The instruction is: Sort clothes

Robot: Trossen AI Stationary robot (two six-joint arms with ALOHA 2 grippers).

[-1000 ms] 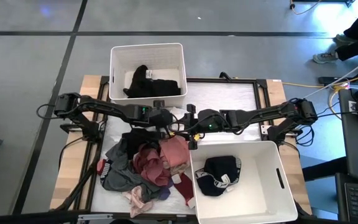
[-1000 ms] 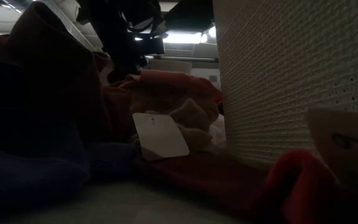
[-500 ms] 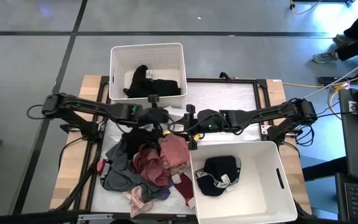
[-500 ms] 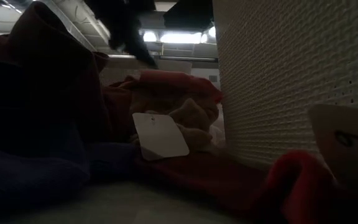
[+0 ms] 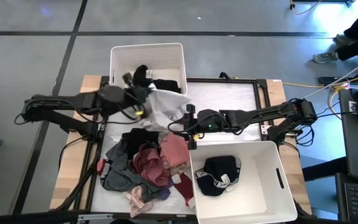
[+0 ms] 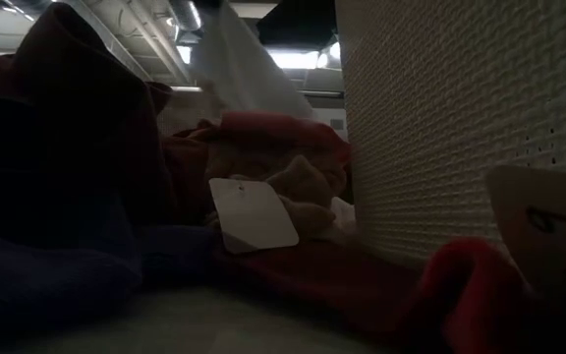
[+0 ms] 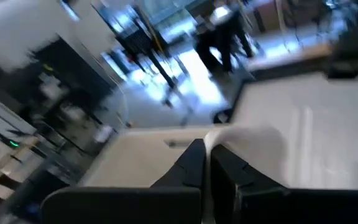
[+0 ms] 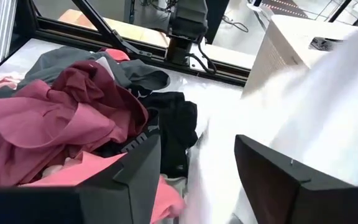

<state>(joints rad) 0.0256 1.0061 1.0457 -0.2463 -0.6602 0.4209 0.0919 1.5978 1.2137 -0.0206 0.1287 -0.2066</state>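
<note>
- Garment in hand: white, thin fabric garment (image 5: 163,109) hangs from the left gripper (image 5: 137,102), whose fingers are closed tight on a pinch of the cloth near its upper edge. It is lifted clear of the table, beside the far white rectangular plastic bin (image 5: 146,54), draping toward the right gripper (image 5: 178,128).
- Right gripper hovers over the middle of the table with its fingers part open and nothing held; in the right wrist view the white cloth falls across the gap between them.
- Handling judgement: the garment looks very light and limp, with no stiffness. It will swing and trail when moved, so a hem may snag the bin rim. A pinch on a bunched fold or seam should hold better than a single thin layer.
- Remaining pile (image 5: 145,165): crumpled soft clothes, maroon, pink, grey and black, heaped on the near left part of the white table surface (image 5: 229,96), overlapping and tangled. Lifting one may drag its neighbours.
- Far bin holds a black fabric item (image 5: 149,82); the near white plastic bin (image 5: 263,205) holds a dark garment with a white-lettered band (image 5: 219,175).
- Low view: the near bin wall has a fine perforated texture; a white card tag (image 6: 254,214) lies on the pile.
</note>
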